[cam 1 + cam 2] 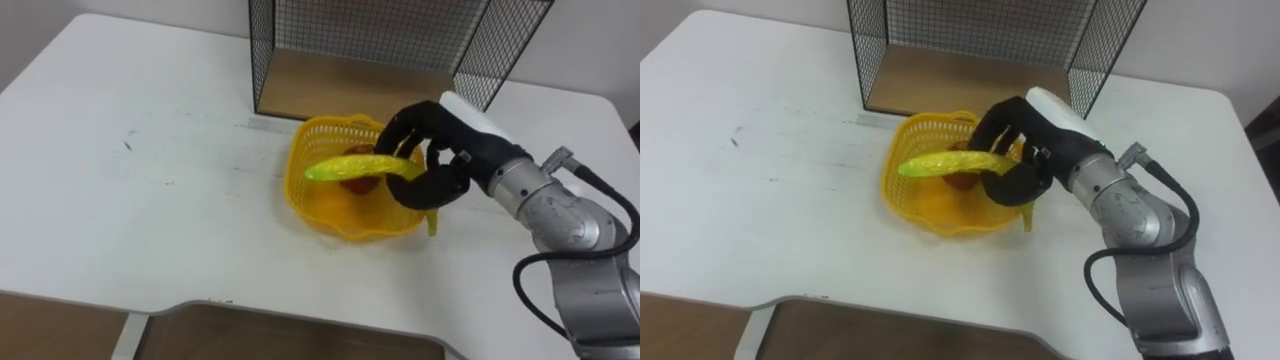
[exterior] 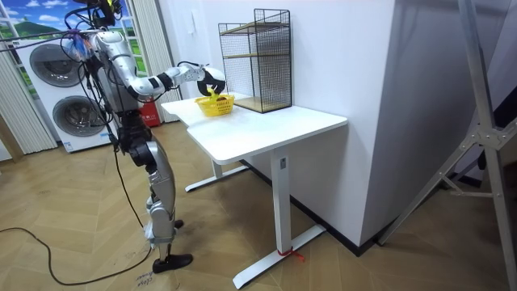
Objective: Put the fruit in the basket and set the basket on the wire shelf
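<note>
- The right hand (image 1: 440, 150) has its black fingers curled round a curved yellow-green banana (image 1: 350, 165), held over the yellow plastic mesh basket (image 1: 335, 228) on the white table (image 1: 150, 200).
- A reddish round fruit (image 1: 357, 183) already lies inside, so the banana is best lowered beside it before the fingers let go.
- The wrist should stay off the rim, or the basket may slide towards the black wire shelf (image 1: 300, 40).

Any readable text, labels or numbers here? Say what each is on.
None readable.
No print on the basket, banana, right hand or wire shelf.
The table has dark scuffs, not letters.
The washing machines in the room view: any panel print is too small to read.
</note>
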Controlling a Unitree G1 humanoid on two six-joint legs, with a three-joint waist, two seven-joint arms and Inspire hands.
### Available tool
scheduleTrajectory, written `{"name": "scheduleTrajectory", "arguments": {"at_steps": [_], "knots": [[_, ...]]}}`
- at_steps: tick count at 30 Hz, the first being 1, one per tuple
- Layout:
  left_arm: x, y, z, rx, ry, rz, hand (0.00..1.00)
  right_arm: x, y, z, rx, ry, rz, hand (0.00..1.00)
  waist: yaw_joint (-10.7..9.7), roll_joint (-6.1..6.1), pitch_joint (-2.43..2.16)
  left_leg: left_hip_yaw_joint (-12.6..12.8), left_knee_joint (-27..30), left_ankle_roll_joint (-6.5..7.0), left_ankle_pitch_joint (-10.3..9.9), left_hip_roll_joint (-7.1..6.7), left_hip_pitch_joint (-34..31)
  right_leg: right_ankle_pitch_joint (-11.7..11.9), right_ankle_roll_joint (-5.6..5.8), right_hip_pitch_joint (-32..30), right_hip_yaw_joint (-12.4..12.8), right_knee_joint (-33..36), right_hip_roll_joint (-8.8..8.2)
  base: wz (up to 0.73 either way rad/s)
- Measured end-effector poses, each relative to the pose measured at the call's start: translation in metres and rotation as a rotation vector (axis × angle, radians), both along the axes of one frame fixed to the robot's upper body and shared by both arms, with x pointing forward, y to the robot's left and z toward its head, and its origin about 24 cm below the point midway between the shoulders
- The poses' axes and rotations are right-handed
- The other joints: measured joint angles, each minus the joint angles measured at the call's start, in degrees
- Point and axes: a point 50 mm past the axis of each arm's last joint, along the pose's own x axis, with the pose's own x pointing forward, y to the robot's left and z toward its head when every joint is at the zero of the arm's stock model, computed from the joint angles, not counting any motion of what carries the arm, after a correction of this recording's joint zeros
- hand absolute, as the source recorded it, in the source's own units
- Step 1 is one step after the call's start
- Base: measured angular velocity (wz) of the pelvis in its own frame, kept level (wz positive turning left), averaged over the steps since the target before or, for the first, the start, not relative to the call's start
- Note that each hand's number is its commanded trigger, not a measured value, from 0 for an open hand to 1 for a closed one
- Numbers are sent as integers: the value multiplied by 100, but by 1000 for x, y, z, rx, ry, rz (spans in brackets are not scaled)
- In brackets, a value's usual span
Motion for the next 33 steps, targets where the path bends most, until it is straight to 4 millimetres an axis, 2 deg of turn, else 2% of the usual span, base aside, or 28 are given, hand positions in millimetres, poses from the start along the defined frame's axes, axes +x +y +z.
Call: {"name": "scheduleTrajectory", "arguments": {"at_steps": [8,21,28,33], "knots": [[7,-3,0,-19,-12,-16,0,-2,4,5,0,-5,32,0,100,26,20,1,-22,0,1,-1,33,0,0,-1,-2,-3,0,0],[7,-3,-2,-23,5,-11,0,-2,7,4,14,1,40,0,106,12,37,1,-26,0,1,-1,43,0,0,7,-2,-4,0,0],[3,-3,-3,-24,21,-7,0,-2,10,3,37,4,43,0,99,13,38,0,-14,0,1,-1,9,0,0,3,-3,-4,0,0],[3,-2,-3,-17,24,-1,0,-1,10,4,58,-12,26,0,92,-24,19,7,-26,0,2,-1,18,-1,1,-1,3,-5,-1,0]]}}
